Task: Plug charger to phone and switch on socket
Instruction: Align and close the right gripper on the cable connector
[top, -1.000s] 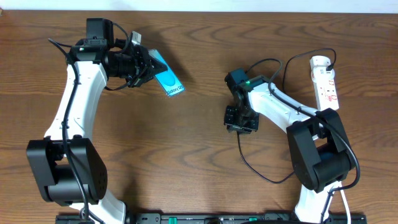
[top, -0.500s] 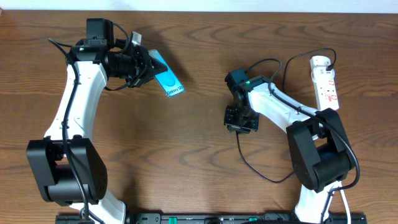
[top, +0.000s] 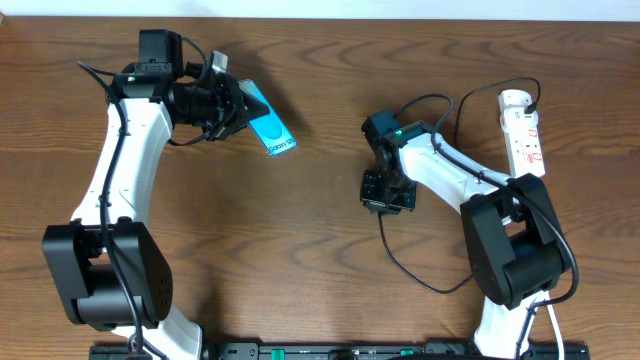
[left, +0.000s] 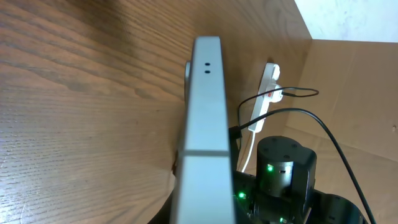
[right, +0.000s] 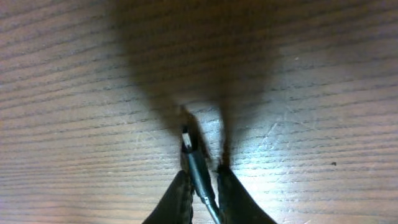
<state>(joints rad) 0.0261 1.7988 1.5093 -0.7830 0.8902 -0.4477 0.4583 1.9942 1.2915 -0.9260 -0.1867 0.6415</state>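
My left gripper (top: 240, 110) is shut on the phone (top: 272, 128), holding its teal-green screen tilted above the table at the back left. In the left wrist view the phone (left: 205, 124) shows edge-on, with two small holes at its far end. My right gripper (top: 388, 200) points straight down at the table's middle. Its fingers (right: 202, 186) are closing on the black charger cable just behind the connector tip (right: 188, 142), close to the wood. The cable (top: 400, 268) loops toward the front right. The white socket strip (top: 525, 130) lies at the back right.
The socket strip also shows in the left wrist view (left: 264, 96), beyond the right arm (left: 283, 171) with its green lights. A black lead runs into the strip's far end (top: 535, 97). Bare wood lies between the two grippers (top: 320, 170).
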